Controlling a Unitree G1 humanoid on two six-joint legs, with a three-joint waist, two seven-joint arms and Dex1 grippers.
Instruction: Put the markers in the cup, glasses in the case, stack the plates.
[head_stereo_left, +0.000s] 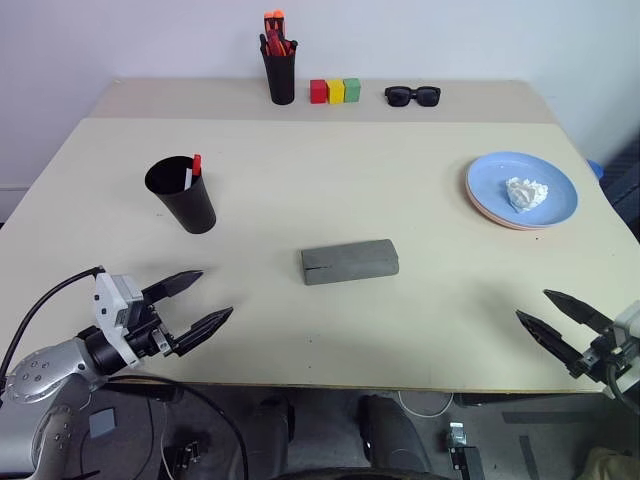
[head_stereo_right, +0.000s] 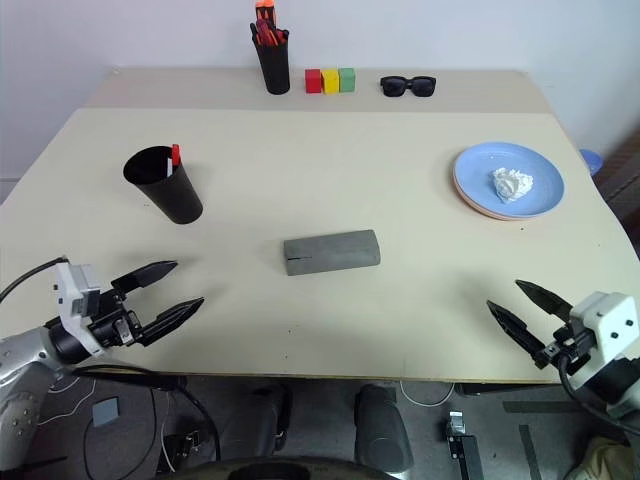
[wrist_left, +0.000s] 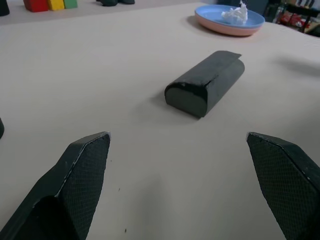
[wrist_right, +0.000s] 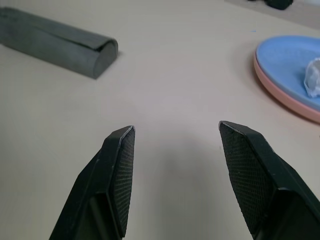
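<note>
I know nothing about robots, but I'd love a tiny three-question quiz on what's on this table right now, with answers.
1. True or false: the light blue round plastic plate lies on top of the salmon pink round plastic plate.
2. What sticks out of the wide black tapered plastic cup? A) a spoon B) a red-capped marker C) a straw
3. Fill in: the grey felt oblong glasses case lies ____ (open/closed) in the middle of the beige table.

Key: 1 true. 2 B. 3 closed. Extra: a crumpled white tissue sits on the blue plate, and both the left gripper and right gripper are open and hold nothing.
</note>
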